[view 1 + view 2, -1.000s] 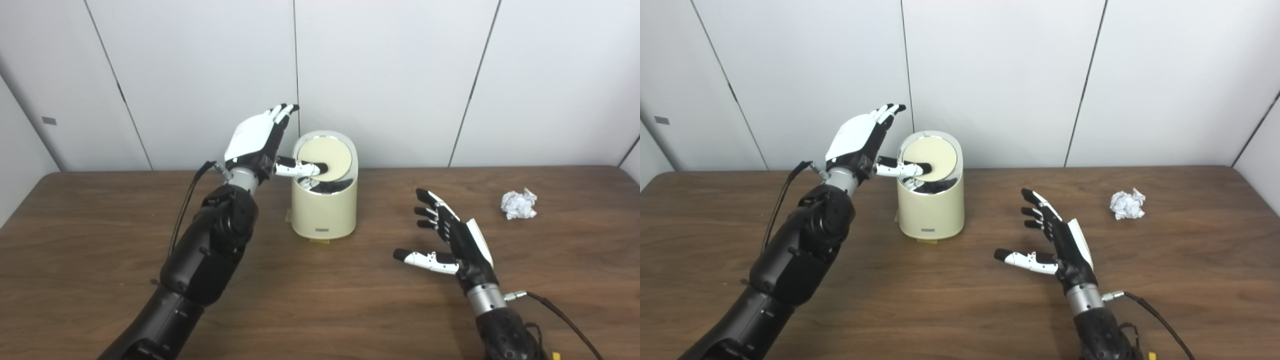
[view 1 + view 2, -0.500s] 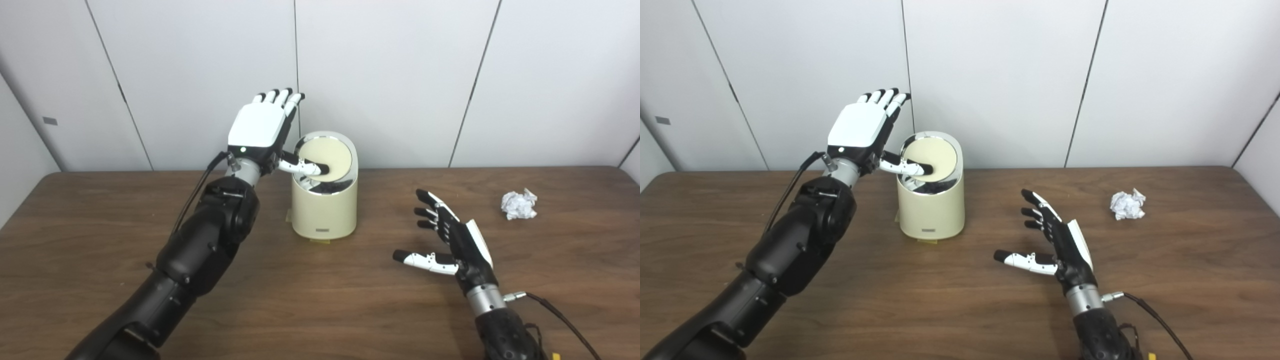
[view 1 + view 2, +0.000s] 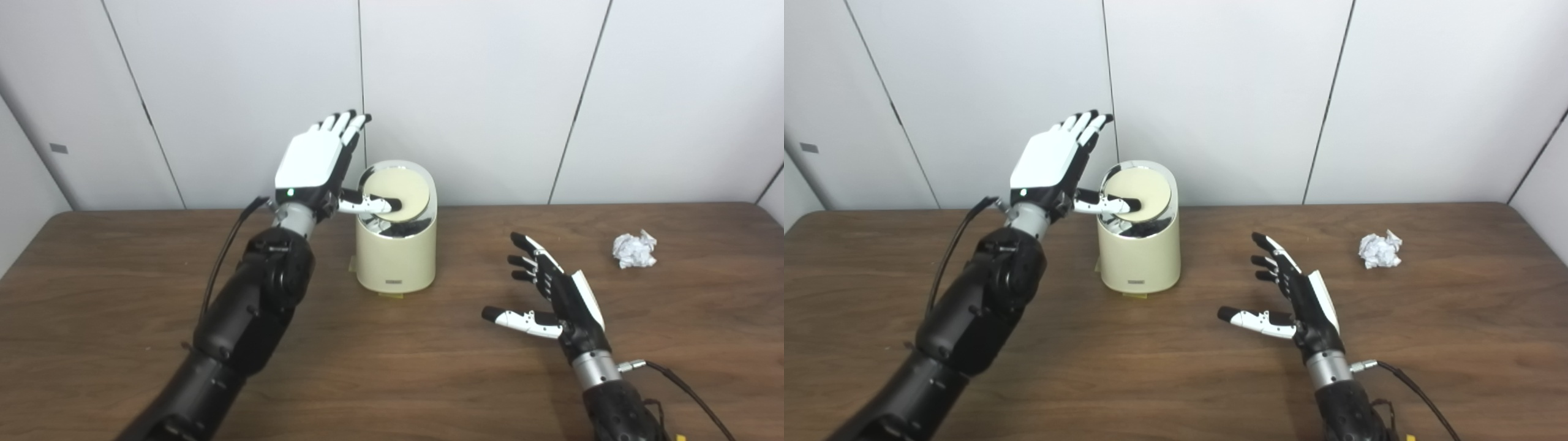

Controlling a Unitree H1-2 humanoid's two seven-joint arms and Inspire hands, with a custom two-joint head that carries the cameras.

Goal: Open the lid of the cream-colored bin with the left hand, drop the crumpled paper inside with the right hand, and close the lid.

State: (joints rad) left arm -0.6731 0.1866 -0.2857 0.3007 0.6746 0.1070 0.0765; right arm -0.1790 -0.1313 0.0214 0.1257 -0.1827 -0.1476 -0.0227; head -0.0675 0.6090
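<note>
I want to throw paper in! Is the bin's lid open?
No, still shut: the lid lies flat under the left hand thumb, showing no gap.

- I've got two head cams, side by side, both looking forward and down across the worktop (image 3: 392, 380) toward the white panelled wall (image 3: 478, 92) at the back.
- They're set a bit back: both arms come up from the bottom edge, and each shot takes in the far edge of the worktop.
- Left eye view sits slightly to the left, so everything lands further right in it: the bin (image 3: 397, 236) is right at centre there, but left of centre in the right eye view (image 3: 1139, 239).
- Overlap is nearly total: same bin, same crumpled paper (image 3: 1379, 250), both arms.
- Right eye view shows a bit more of the worktop's right end.
</note>
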